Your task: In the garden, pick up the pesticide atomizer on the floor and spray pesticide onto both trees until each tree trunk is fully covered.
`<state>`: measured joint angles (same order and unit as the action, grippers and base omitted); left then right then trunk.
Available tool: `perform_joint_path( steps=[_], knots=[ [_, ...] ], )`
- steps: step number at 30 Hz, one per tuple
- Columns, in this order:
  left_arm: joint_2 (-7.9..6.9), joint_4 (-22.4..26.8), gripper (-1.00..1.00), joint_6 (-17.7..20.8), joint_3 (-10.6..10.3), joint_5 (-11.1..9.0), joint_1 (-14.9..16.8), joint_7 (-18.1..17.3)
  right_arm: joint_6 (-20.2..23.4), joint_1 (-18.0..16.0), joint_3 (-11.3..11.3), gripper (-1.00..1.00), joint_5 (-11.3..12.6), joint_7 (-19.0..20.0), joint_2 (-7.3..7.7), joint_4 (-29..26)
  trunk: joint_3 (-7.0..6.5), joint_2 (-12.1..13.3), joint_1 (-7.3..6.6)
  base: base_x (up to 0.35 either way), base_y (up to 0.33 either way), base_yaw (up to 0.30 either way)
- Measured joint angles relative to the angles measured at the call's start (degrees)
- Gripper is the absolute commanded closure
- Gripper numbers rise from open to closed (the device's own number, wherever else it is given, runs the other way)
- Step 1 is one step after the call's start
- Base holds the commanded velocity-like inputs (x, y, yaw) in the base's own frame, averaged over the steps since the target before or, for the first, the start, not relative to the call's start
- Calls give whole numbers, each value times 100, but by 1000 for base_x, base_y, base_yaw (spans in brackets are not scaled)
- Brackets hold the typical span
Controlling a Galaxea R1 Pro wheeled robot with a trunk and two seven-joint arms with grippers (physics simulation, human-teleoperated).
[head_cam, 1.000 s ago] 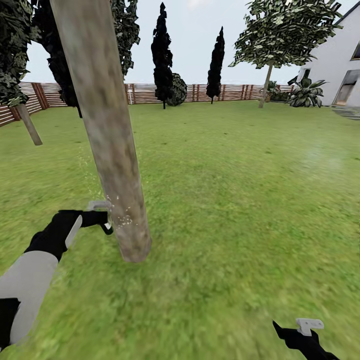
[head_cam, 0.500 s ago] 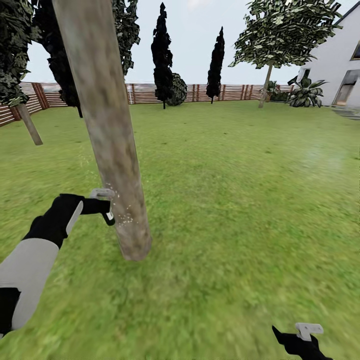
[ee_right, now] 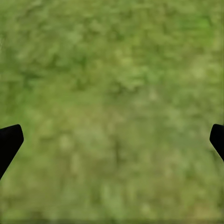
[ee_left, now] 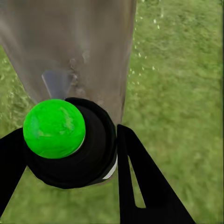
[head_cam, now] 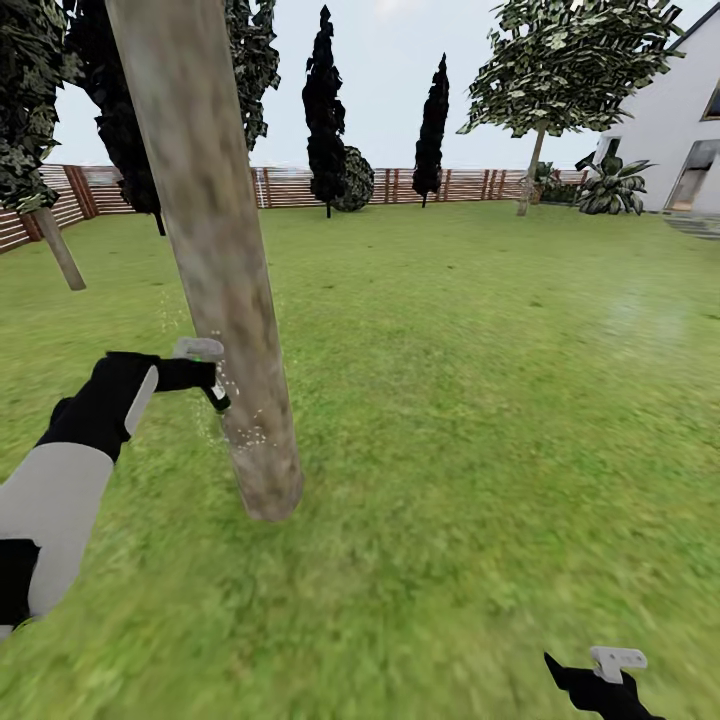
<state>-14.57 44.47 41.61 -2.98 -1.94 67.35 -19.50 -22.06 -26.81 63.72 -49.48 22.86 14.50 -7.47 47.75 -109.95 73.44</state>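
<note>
Your left gripper (ee_left: 70, 154) has its jaws clenched on the pesticide atomizer (ee_left: 70, 142), whose bright green top points at the tree trunk (head_cam: 215, 270) just beside it. In the head view the left gripper (head_cam: 205, 385) sits at the trunk's left side, low on the leaning column, with pale specks of spray around it. Your right gripper (ee_right: 112, 140) hangs over the grass (ee_right: 116, 84) at near right, jaws released and spread wide.

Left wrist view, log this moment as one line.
left end effector: holds pesticide atomizer | aimed at tree trunk | right end effector: open, empty
</note>
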Motion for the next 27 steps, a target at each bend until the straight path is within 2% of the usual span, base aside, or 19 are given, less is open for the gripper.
perform_joint_path(
  steps=[3,8,15,18,21,25,26,27],
  knots=[
    [-2,-7,100,6,-13,29,-5,-2,0,0,0,-100,0,1,0,0,1,0,0,0,0,0],
    [9,-18,100,-1,-39,43,-47,-4,0,0,-1,-100,-1,1,-89,-8,1,0,0,-39,0,0],
    [14,-11,100,11,-29,56,-9,2,0,0,0,-100,0,4,-97,-9,0,0,0,-89,0,0],
    [0,70,100,244,-19,59,103,5,0,0,0,-100,0,2,-104,-9,0,0,0,0,0,0],
    [-1,255,100,310,-18,56,133,5,0,0,0,-100,0,1,-105,-9,1,0,0,0,0,0],
    [13,251,100,258,-45,69,-5,0,0,0,0,-100,0,8,-106,-16,1,1,1,0,0,0],
    [9,246,100,227,-38,43,-186,-10,0,0,11,-100,4,2,-101,-21,2,1,1,0,0,0],
    [19,258,100,206,-27,-11,-532,-21,0,0,18,-100,5,0,-97,-26,2,0,0,0,0,0]
  ],
)
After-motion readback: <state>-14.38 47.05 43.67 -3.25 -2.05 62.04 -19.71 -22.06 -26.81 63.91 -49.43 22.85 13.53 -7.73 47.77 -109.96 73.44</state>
